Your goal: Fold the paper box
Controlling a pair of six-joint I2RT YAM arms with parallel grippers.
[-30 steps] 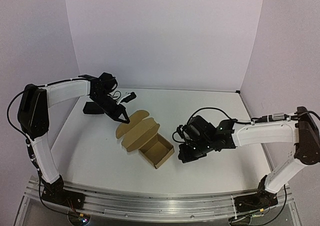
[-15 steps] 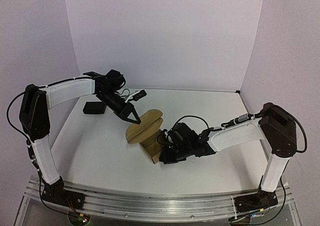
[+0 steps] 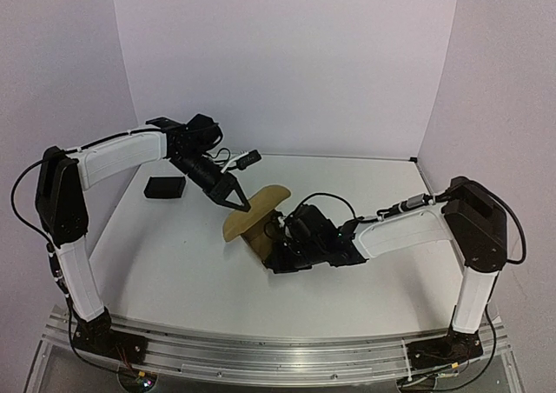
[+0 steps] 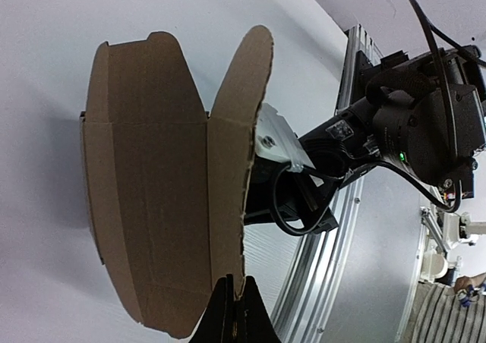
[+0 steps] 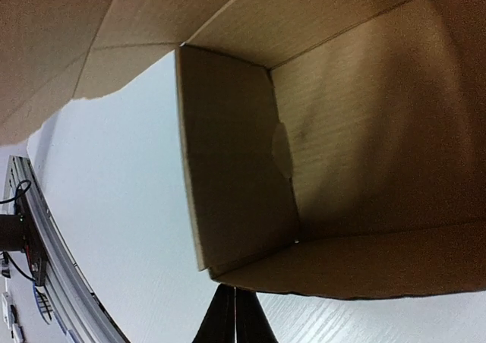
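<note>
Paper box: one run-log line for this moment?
paper box: lid flap raised, body open | left pincer: shut, at flap edge | right pincer: shut, facing box opening

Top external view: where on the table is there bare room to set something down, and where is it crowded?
Bare: near-left table between the paper box and left arm; far-right corner behind the right arm. Crowded: the centre, where the left gripper and right gripper work at the box; a black block occupies far-left.

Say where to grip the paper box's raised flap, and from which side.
Pinch the raised flap by its free edge, from the left: a thin sheet standing clear of the paper box, and the right end effector crowds the open side.
</note>
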